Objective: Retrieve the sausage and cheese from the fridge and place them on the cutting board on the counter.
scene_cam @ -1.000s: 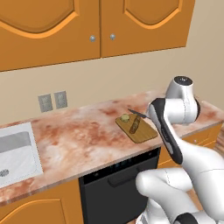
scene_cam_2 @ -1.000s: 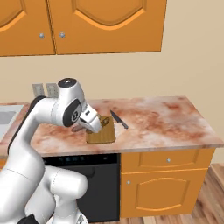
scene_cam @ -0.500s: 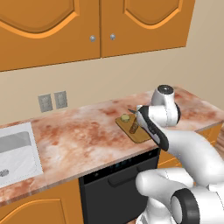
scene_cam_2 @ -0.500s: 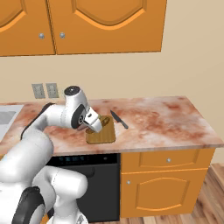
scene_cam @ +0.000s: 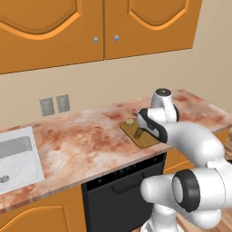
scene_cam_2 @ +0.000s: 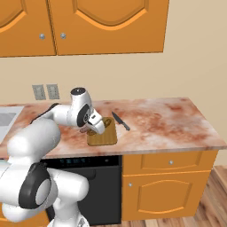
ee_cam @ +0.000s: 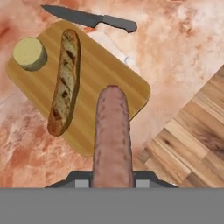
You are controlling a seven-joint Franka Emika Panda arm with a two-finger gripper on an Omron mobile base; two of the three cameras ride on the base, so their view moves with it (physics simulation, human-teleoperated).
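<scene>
Hand view: the gripper [ee_cam: 112, 183] is clamped on the sausage [ee_cam: 112, 135], which sticks out over the near end of the cutting board [ee_cam: 105, 74]. On the board lie the cheese [ee_cam: 29, 53] at one corner and a baguette [ee_cam: 64, 81] beside it. A knife [ee_cam: 89, 19] rests on the counter [ee_cam: 183, 48] just beyond the board. In the right base view the gripper [scene_cam_2: 91, 128] hangs over the board's left edge.

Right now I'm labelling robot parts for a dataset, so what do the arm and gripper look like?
The arm is made of glossy white rounded segments with dark grey to black joint rings and a grey-capped wrist. No cables or markings are visible. The gripper has small dark grey finger tips.
</scene>
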